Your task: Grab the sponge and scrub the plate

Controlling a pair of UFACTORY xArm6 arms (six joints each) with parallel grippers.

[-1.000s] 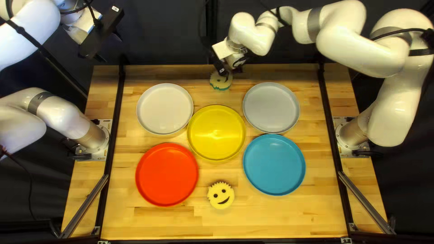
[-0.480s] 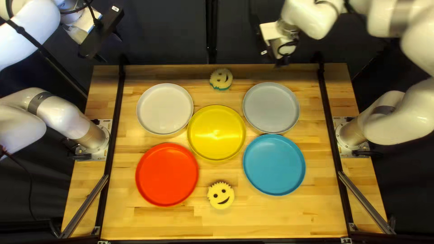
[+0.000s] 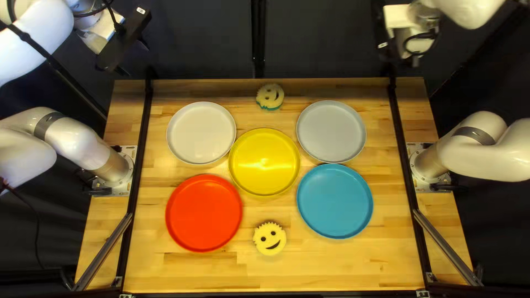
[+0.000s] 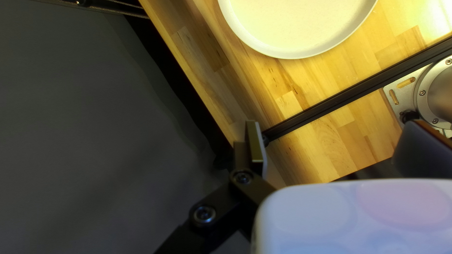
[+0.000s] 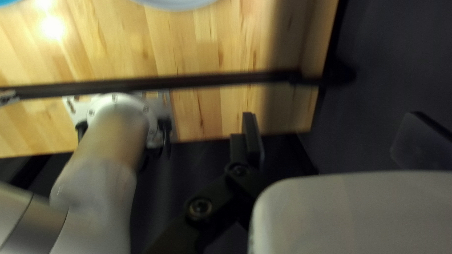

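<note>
One round smiley sponge (image 3: 270, 96), pale with a green underside, lies by the table's far edge. A second, yellow smiley sponge (image 3: 269, 238) lies near the front. Around the table are a yellow plate (image 3: 264, 161), a red plate (image 3: 203, 213), a blue plate (image 3: 334, 201), a white plate (image 3: 201, 132) and a grey plate (image 3: 331, 131). My left gripper (image 3: 132, 55) hangs beyond the far left corner. My right gripper (image 3: 398, 58) is above the far right edge. Both the left gripper (image 4: 329, 146) and the right gripper (image 5: 327, 138) stand open and hold nothing in their wrist views.
Black rails (image 3: 406, 165) run along both sides of the table (image 3: 331, 265). The right arm's base (image 3: 430, 166) and the left arm's base (image 3: 117, 170) stand outside them. A dark curtain (image 3: 320, 38) hangs behind the far edge.
My right gripper has moved away from the far sponge, rightward past the grey plate to the far right corner. That sponge stays on the table, now uncovered. The left arm has not moved.
</note>
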